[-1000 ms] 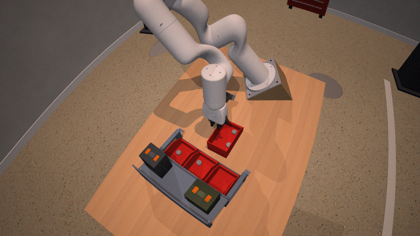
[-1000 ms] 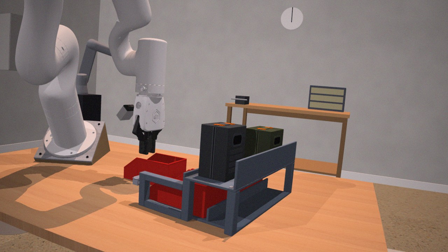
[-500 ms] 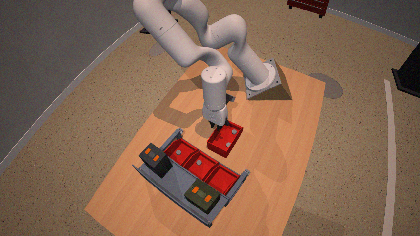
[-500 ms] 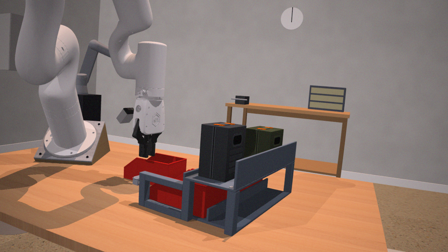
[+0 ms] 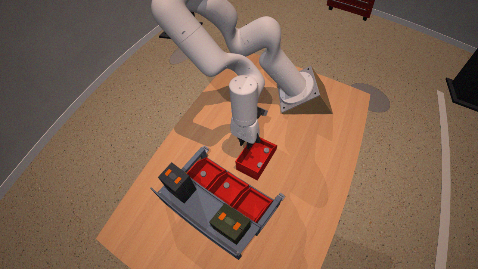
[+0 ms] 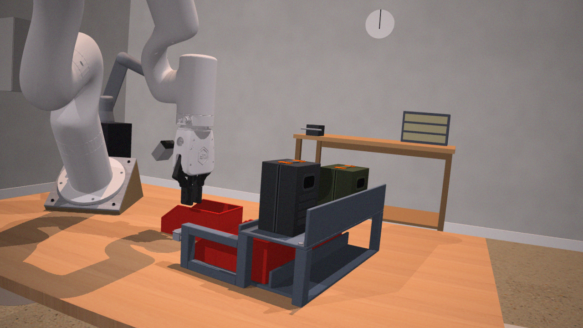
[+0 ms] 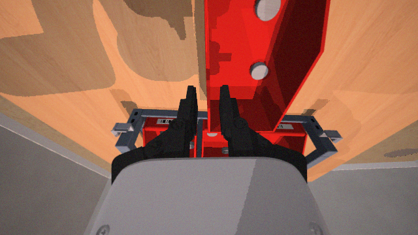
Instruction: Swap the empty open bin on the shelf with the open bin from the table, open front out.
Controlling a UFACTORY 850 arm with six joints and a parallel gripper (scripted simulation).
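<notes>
A red open bin (image 5: 251, 160) (image 6: 203, 218) (image 7: 235, 49) stands on the table top (image 5: 317, 150) in front of the shelf, with two grey round parts (image 5: 266, 150) (image 5: 259, 164) in it. My gripper (image 5: 248, 144) (image 6: 191, 200) (image 7: 208, 96) points straight down at this bin's left side wall. It is open by a narrow gap, one finger outside the wall and one inside, with the tips about at rim height. The grey shelf (image 5: 200, 207) (image 6: 342, 203) holds three red bins. The left bin (image 5: 208, 167) and the middle bin (image 5: 220, 190) hold a part each. The right bin (image 5: 252, 203) is empty.
A black case (image 5: 176, 181) (image 6: 287, 195) and a green case (image 5: 229, 222) (image 6: 344, 181) stand on the shelf's top board over the bins' rear ends. The robot's base (image 5: 302, 96) is at the table's far end. A side table (image 6: 375, 144) stands by the wall.
</notes>
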